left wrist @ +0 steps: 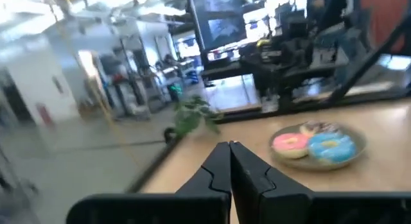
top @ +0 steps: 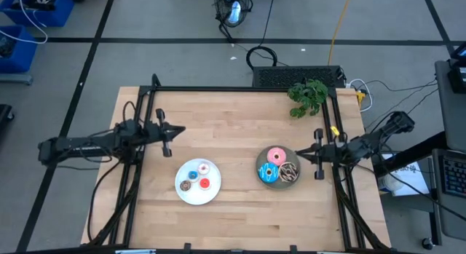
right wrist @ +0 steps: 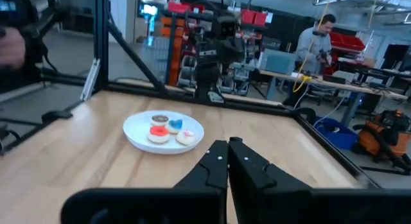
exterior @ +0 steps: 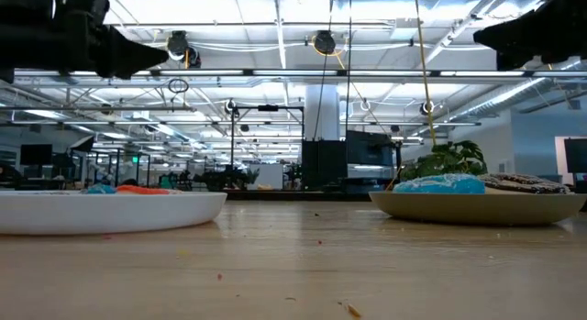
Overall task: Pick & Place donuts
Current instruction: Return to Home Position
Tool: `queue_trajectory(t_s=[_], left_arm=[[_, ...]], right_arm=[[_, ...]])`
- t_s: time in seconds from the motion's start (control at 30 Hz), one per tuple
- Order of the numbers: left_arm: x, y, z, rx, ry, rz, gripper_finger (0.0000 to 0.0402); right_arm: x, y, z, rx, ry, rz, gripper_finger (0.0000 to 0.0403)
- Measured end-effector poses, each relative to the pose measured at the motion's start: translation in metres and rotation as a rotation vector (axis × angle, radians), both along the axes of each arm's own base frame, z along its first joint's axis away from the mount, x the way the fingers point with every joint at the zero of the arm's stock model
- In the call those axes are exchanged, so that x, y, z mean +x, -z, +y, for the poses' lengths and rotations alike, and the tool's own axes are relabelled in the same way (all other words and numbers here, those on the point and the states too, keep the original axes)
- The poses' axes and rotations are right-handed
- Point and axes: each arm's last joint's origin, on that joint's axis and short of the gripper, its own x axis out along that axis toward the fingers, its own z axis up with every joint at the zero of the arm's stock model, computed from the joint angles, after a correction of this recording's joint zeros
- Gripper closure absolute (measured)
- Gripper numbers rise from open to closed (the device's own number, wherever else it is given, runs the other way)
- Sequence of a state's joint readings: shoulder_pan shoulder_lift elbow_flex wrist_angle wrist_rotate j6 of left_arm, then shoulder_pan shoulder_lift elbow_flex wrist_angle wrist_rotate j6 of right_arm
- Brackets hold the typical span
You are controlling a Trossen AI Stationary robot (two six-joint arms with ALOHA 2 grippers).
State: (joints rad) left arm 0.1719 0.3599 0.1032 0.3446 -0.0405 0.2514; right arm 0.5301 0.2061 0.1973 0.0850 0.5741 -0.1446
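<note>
Four tiny donuts lie on the round white plate [top: 182,193]: blue [top: 193,175], whitish-pink [top: 204,168], brown [top: 186,185] and red [top: 204,184]. Three larger donuts lie on the grey plate [top: 260,164]: pink [top: 276,155], blue [top: 268,172] and brown sprinkled [top: 290,172]. My left gripper [top: 175,132] hovers shut above the table, left of and farther back than the white plate. My right gripper [top: 306,156] hovers shut just right of the grey plate. The right wrist view shows its shut fingers [right wrist: 217,161] pointing toward the white plate [right wrist: 135,137].
A green plant [top: 307,95] sits at the table's far right corner. Black frame rails [top: 218,89] run along the far and side edges. Bare wood lies between the plates and toward the far edge. A person [right wrist: 324,38] stands in the room beyond the table.
</note>
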Motion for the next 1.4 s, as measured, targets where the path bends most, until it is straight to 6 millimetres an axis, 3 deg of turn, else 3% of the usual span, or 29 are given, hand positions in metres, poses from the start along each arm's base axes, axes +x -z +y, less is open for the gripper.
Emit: queue_trajectory(t_s=[0.13, 0.37, 0.5, 0.7, 0.83, 1.13, 1.4], left_arm=[[-0.001, 0.000, 0.003, -0.134, 0.094, -0.020, 0.0396], [-0.005, -0.005, -0.007, -0.100, 0.237, -0.056, 0.0398], [-0.013, -0.002, -0.009, -0.079, 0.145, -0.037, 0.0399], [-0.023, 0.008, -0.017, -0.062, 0.161, 0.049, 0.0400], [-0.027, 0.011, -0.017, -0.038, 0.072, 0.048, 0.0400], [-0.028, 0.016, -0.019, -0.069, 0.089, 0.081, 0.0401], [-0.028, 0.018, -0.019, -0.054, 0.101, 0.102, 0.0401]], right_arm=[[-0.005, -0.001, -0.002, 0.034, -0.010, -0.014, 0.0401], [-0.010, -0.001, -0.003, 0.026, -0.025, -0.027, 0.0402], [-0.011, 0.001, -0.003, 0.007, -0.031, -0.069, 0.0402], [-0.011, 0.020, -0.003, 0.015, -0.039, -0.097, 0.0402], [-0.011, 0.018, -0.003, 0.038, -0.054, -0.123, 0.0402], [-0.011, 0.016, -0.002, 0.073, -0.067, -0.144, 0.0402], [-0.008, 0.018, -0.011, 0.030, 0.037, -0.126, 0.0403]])
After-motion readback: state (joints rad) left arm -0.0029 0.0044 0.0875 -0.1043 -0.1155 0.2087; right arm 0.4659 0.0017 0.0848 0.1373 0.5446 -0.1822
